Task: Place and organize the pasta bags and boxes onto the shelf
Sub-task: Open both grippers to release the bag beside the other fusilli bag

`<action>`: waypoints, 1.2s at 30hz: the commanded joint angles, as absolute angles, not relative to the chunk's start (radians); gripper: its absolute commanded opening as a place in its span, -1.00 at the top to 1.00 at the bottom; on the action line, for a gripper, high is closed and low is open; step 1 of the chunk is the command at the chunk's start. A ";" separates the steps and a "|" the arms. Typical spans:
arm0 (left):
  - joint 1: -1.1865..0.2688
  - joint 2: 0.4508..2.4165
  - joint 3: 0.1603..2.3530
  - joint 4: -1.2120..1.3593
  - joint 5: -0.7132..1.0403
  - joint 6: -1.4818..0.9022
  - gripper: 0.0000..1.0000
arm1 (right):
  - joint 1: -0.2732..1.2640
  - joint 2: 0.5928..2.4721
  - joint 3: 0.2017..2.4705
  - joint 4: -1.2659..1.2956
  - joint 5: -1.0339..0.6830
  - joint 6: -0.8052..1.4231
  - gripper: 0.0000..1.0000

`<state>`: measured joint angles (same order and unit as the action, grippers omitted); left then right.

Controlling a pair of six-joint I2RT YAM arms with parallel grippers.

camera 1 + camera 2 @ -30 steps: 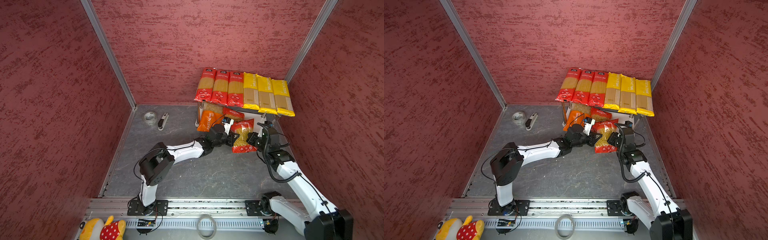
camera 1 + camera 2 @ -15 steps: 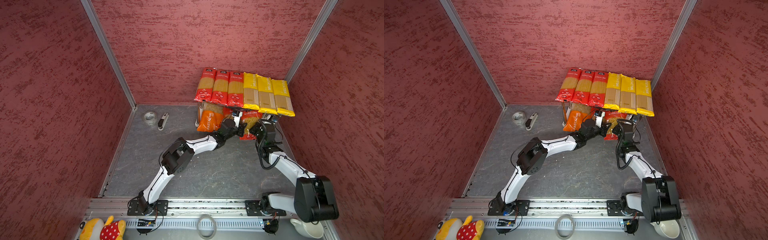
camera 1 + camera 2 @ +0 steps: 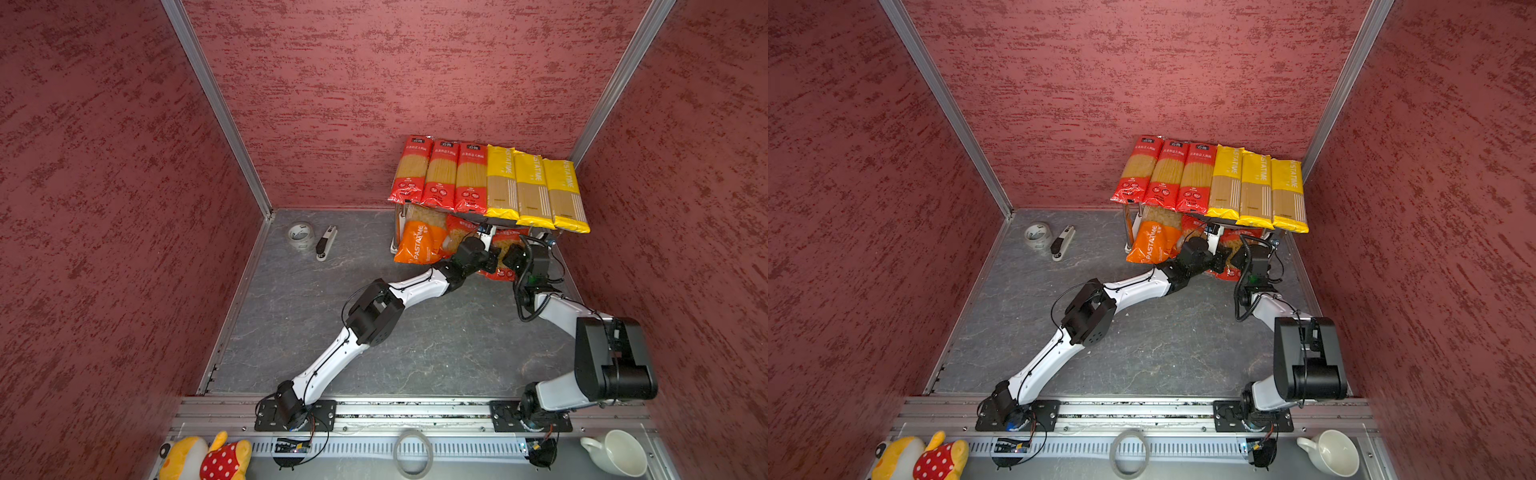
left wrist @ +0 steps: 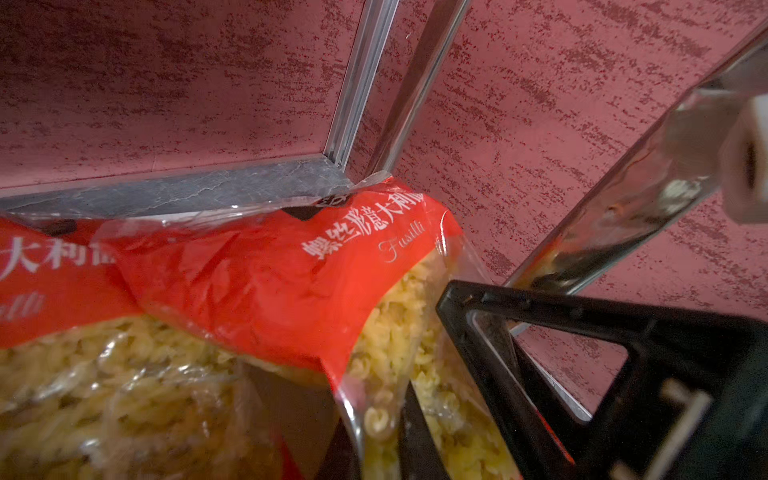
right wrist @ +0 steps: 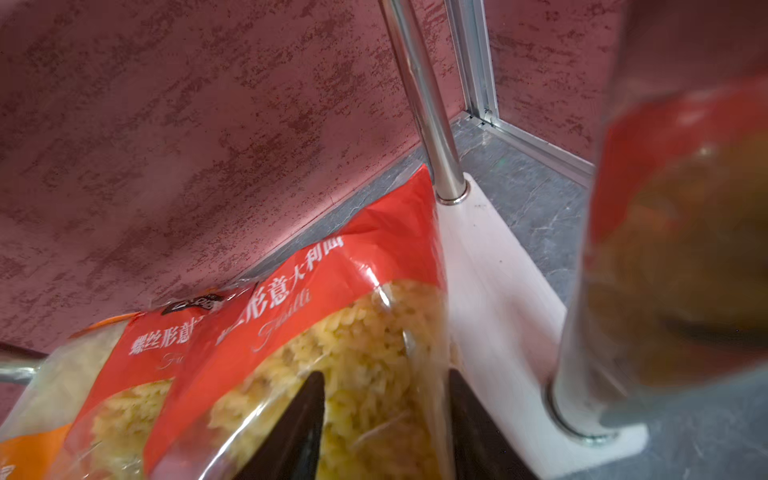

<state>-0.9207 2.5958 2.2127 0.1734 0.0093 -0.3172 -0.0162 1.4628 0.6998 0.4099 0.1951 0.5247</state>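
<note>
Both arms have advanced the red fusilli bag (image 5: 316, 270) onto the shelf (image 5: 490, 291); right gripper (image 5: 384, 374) half-open astride it, left gripper (image 3: 488, 255) clamped, apparently on its limp, slippery edge seam.

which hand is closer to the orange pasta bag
Left. The left hand is close beside the orange pasta bag, shut on the edge of a red pasta bag near it; the right hand is farther off, at that red bag's far side.
</note>
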 commanded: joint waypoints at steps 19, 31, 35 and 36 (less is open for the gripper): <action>-0.928 2.790 2.595 0.055 -0.047 -0.374 1.00 | -0.017 1.047 0.644 0.078 0.129 0.588 -0.29; -0.925 2.596 2.368 0.124 -0.015 -0.272 -0.10 | -0.016 1.028 0.642 0.047 0.024 0.612 -0.28; -0.940 2.502 2.219 0.196 -0.011 -0.243 -0.22 | -0.016 1.022 0.647 0.033 0.000 0.622 -0.28; -0.943 2.475 2.178 0.218 -0.011 -0.234 -0.23 | -0.016 1.019 0.645 0.029 -0.004 0.624 -0.28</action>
